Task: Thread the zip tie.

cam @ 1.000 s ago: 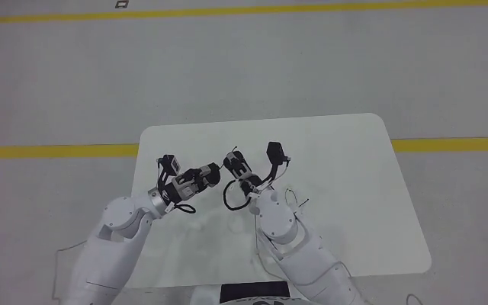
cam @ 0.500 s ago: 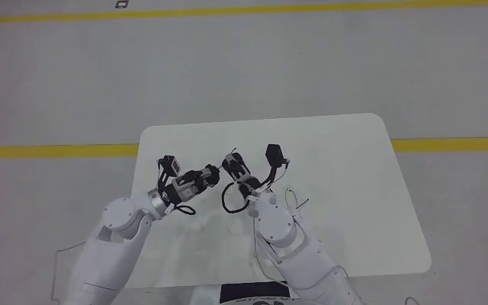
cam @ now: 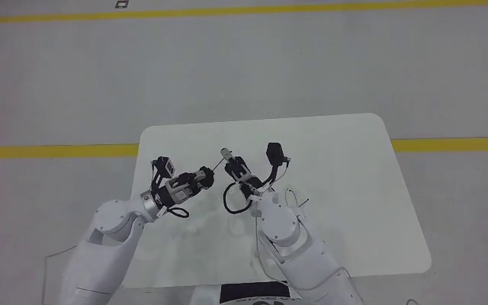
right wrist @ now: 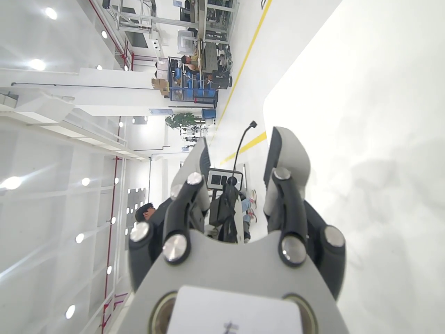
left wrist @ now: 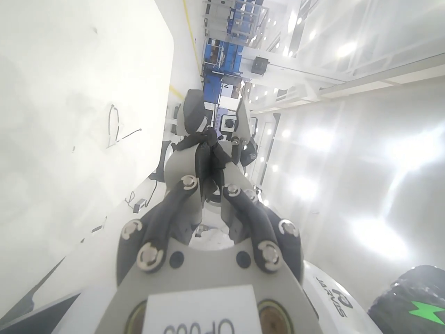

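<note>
Zip tie [right wrist: 253, 124] in clamped left jaws, tip toward far table [cam: 343, 191] edge, between open right jaws.

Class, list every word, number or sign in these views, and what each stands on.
Left label, at the base of the left gripper: upside-down characters, cut by the picture's edge, not readable whole.
White body shell: a brand word, not quoted.
Black part: a green lightning-bolt sign.
Right label, at the base of the right gripper: cut off, unreadable.
</note>
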Tool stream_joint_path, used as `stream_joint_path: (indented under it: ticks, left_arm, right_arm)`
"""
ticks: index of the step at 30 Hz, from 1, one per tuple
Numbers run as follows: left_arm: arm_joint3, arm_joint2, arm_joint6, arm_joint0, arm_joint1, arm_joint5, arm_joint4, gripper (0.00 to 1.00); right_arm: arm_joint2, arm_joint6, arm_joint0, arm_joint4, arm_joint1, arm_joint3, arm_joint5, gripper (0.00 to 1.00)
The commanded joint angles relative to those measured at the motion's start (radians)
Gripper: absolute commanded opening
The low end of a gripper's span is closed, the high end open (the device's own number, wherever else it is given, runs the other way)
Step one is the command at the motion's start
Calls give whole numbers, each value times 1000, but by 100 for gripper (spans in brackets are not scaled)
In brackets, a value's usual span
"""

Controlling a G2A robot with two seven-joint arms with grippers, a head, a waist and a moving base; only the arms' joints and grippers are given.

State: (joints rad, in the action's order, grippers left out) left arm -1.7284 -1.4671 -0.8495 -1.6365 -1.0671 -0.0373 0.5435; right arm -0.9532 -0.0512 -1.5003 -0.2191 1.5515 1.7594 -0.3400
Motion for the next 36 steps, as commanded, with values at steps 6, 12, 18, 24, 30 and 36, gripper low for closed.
stream_joint_path:
  ticks: [6, 12, 18, 24, 30, 36]
  left_arm:
    - [-12, -17, -154, 6, 19, -89, -46, 0]
    - [-12, -17, -154, 6, 19, -89, -46, 0]
    - [-12, -17, -154, 6, 19, -89, -46, 0]
    - [-12, -17, -154, 6, 19, -89, -46, 0]
    - [-12, -17, -154, 6, 19, -89, -46, 0]
    - [-12, -17, -154, 6, 19, -89, -46, 0]
  right_arm:
    - [-45, -93, -5, -7, -14, 20, 11, 100]
    - [-45, -93, -5, -7, -14, 20, 11, 100]
    - [-45, -93, -5, -7, -14, 20, 11, 100]
    - [-45, -93, -5, -7, -14, 20, 11, 100]
    - [-45, -93, -5, -7, -14, 20, 11, 100]
    - [-45, -93, -5, -7, -14, 20, 11, 100]
